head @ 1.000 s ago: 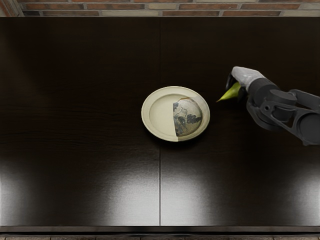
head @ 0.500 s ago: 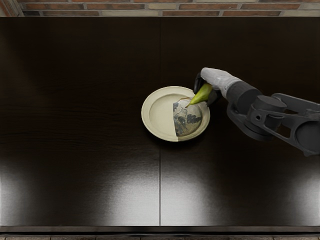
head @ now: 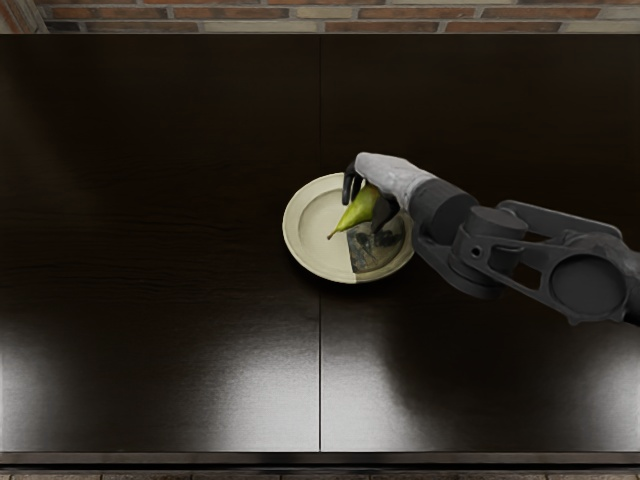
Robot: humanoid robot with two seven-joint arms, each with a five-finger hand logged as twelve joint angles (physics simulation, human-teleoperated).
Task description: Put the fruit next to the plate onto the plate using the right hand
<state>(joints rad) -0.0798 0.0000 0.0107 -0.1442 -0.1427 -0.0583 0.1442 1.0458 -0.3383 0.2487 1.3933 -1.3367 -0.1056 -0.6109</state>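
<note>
From the head view, a cream plate (head: 306, 222) sits near the middle of a dark, glossy table (head: 160, 330), its left half plain and its right half printed with a blue-grey pattern. Over the middle of the plate a yellow-green pear (head: 357, 211) lies tilted, its stem pointing toward the lower left and its broad end tucked into the right hand (head: 372, 185); whether the fruit rests on the dish or hangs just above it cannot be told from this angle. The hand, pale on its back with dark fingers (head: 351, 186), is curled around the pear's broad end, one finger showing on the fruit's far side. Its grey, jointed right arm (head: 520, 265) comes in from the picture's right edge and slants up and leftward, crossing the plate's right rim and covering part of the pattern. A strip of brick wall (head: 300, 15) runs along the table's far edge
</note>
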